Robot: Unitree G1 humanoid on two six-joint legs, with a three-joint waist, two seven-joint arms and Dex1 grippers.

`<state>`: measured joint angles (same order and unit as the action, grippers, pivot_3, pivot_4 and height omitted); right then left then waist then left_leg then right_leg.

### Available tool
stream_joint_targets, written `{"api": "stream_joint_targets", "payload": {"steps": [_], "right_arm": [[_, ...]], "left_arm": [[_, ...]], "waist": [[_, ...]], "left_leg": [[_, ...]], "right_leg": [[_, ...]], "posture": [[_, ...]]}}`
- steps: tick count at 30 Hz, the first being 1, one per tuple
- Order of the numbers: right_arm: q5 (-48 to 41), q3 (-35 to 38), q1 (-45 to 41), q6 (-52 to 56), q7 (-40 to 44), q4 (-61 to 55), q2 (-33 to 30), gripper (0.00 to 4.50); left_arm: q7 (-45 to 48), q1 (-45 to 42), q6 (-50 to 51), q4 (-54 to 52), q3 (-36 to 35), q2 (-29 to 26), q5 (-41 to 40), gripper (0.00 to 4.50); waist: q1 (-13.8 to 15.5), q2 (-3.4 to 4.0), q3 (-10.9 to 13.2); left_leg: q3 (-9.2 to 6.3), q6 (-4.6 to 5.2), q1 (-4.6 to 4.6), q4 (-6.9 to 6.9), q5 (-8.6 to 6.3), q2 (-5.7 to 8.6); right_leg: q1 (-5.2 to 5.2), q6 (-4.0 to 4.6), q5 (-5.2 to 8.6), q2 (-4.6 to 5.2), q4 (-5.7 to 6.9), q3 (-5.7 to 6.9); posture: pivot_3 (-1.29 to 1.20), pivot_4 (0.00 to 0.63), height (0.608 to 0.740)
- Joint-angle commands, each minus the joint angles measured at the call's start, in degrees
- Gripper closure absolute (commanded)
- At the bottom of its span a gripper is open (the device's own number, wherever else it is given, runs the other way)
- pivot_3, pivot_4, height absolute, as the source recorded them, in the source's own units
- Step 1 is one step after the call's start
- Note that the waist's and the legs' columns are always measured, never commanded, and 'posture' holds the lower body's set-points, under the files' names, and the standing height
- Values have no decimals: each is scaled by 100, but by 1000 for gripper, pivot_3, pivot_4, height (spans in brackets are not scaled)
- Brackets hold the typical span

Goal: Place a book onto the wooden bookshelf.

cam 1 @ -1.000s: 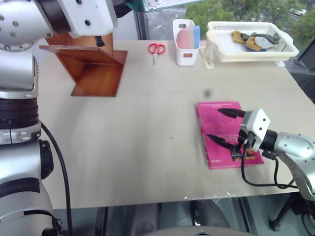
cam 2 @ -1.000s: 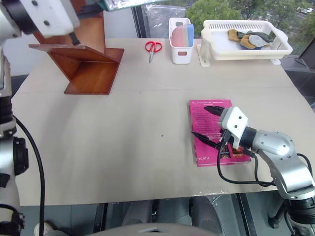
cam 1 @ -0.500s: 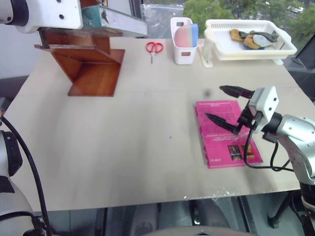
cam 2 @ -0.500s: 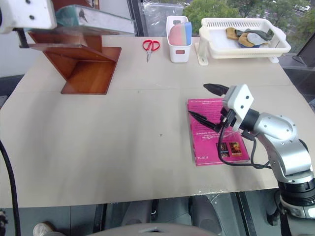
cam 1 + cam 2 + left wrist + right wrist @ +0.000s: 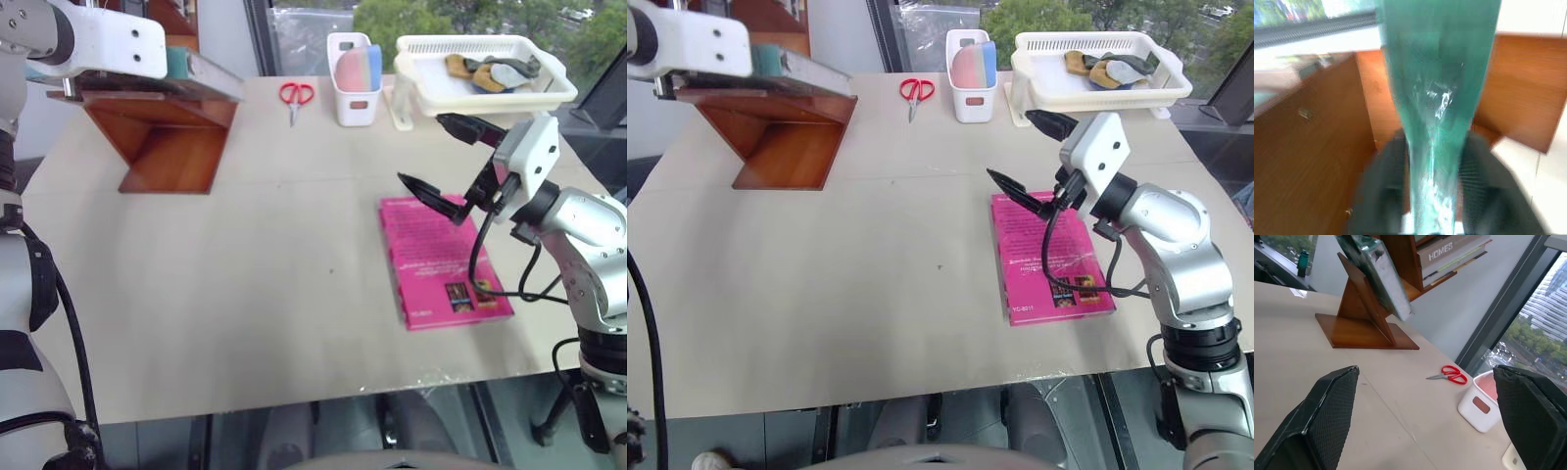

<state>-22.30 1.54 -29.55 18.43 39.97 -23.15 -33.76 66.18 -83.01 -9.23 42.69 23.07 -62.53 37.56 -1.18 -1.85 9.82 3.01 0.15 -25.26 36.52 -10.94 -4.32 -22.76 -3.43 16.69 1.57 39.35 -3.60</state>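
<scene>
The teal-green book (image 5: 203, 72) lies slanted across the lower ledge of the reddish-brown wooden bookshelf (image 5: 162, 147) at the table's far left. My left gripper (image 5: 1435, 139) is at the book's spine. In the left wrist view its two black fingers (image 5: 1386, 186) press close on both sides of the glossy teal cover (image 5: 1440, 73), with the shelf's boards behind. My right gripper (image 5: 421, 149) hangs open and empty in the air above the far end of the pink book. In the right wrist view the shelf (image 5: 1364, 318) and the book (image 5: 1376, 274) stand far ahead.
A magenta-pink book (image 5: 441, 259) lies flat on the table's right side. Red scissors (image 5: 292, 95), a white holder (image 5: 355, 98) and a white basket tray (image 5: 421, 93) line the far edge. Other books (image 5: 1449, 252) stand in the upper part of the wooden bookshelf.
My left arm has swung left and lowered the teal book from up in the air onto the shelf's lower ledge. My right gripper has risen off the pink book, still open.
</scene>
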Motion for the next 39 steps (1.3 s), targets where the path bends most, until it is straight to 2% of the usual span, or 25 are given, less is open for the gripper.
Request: {"api": "stream_joint_targets", "payload": {"steps": [1,3,6,9,12,15,17,20,22,25,27,29,30,33,37,39], "right_arm": [[-35,79,-156,-10,-22,-202,-11,0],[-79,93,-157,9,10,-194,-13,0],[-122,90,-161,16,70,-152,-15,0],[-154,102,-170,12,124,-110,-16,0],[-210,93,-231,13,206,-45,-5,0],[-254,103,-306,0,294,47,-13,0],[-271,106,-358,-8,347,112,-27,0],[-324,128,-441,16,389,160,-22,0],[-343,172,-416,86,315,118,-19,0],[-256,329,53,233,121,-82,-130,0],[-305,635,647,444,111,-276,-326,0],[-511,1236,1354,798,130,-403,-571,0],[-623,1494,1644,904,172,-456,-685,0],[-761,1984,2209,998,257,-520,-898,0],[-526,2289,2720,785,143,-431,-951,0],[-442,2344,2997,665,202,-386,-937,0]], "left_arm": [[-115,-108,4,-19,-219,-106,-19,1108],[-154,-54,89,-84,-331,-119,-113,83],[254,176,293,-575,-782,-139,-787,31],[645,520,676,-1243,-1296,-207,-1482,31],[1182,1203,1447,-2449,-2095,-259,-2665,31],[1325,1642,2492,-3522,-2630,-139,-3538,31],[1340,1837,3449,-4325,-2997,29,-4333,31],[554,1843,5548,-5362,-3673,895,-5743,31],[-114,2383,6182,-5876,-3907,1591,-6080,31],[-1486,3412,6059,-6469,-4348,3189,-6387,31],[-2172,4268,5599,-6582,-4239,3843,-6082,31],[-2229,5363,5439,-6571,-4135,4211,-6134,31],[-2193,5769,5390,-6610,-4142,4305,-6277,31],[-2049,6533,5084,-6719,-4016,4196,-6390,31],[-2089,7171,4306,-6515,-3767,3874,-5937,31],[-2060,7309,3847,-6235,-3776,3756,-5847,31]], "waist": [[24,0,0],[38,0,0],[44,0,0],[44,0,0],[22,1,0],[23,2,1],[27,1,0],[53,2,0],[59,9,-4],[57,28,-12],[37,11,0],[86,94,-87],[82,91,-84],[51,64,-66],[45,67,-68],[38,66,-68]], "left_leg": [[0,0,-6,3,0,0],[-3,0,-54,25,0,-1],[-5,0,-103,61,0,-1],[-11,0,-113,71,0,-1],[-15,-1,-113,79,0,-2],[-21,-1,-112,83,1,-4],[-24,-1,-112,89,1,-4],[-34,-1,-112,96,1,-1],[-42,-1,-110,100,1,0],[-45,0,-40,96,0,6],[-52,0,-41,98,1,3],[-52,-4,-35,99,3,8],[-33,13,-31,82,-8,20],[-28,13,-67,89,-8,18],[-37,12,-22,88,-7,13],[-27,11,45,81,-7,14]], "right_leg": [[-5,0,0,1,0,0],[-43,0,0,1,9,4],[-79,-2,1,3,28,5],[-84,-3,1,5,35,13],[-84,-3,1,5,46,16],[-83,-3,1,3,54,22],[-81,-3,0,3,58,23],[-74,-4,0,4,62,32],[-65,-5,0,4,61,38],[3,-7,2,11,58,41],[5,-6,1,6,59,45],[21,-7,3,11,44,40],[31,-17,9,30,18,29],[-21,-19,9,23,45,20],[14,-16,9,11,47,20],[76,-14,12,12,40,8]], "posture": [[0,150,740],[0,150,740],[0,150,740],[0,150,740],[0,150,740],[0,150,740],[0,150,740],[0,150,740],[0,150,740],[0,150,740],[0,150,740],[0,150,740],[0,150,740],[0,150,740],[0,150,740],[0,150,740]]}}
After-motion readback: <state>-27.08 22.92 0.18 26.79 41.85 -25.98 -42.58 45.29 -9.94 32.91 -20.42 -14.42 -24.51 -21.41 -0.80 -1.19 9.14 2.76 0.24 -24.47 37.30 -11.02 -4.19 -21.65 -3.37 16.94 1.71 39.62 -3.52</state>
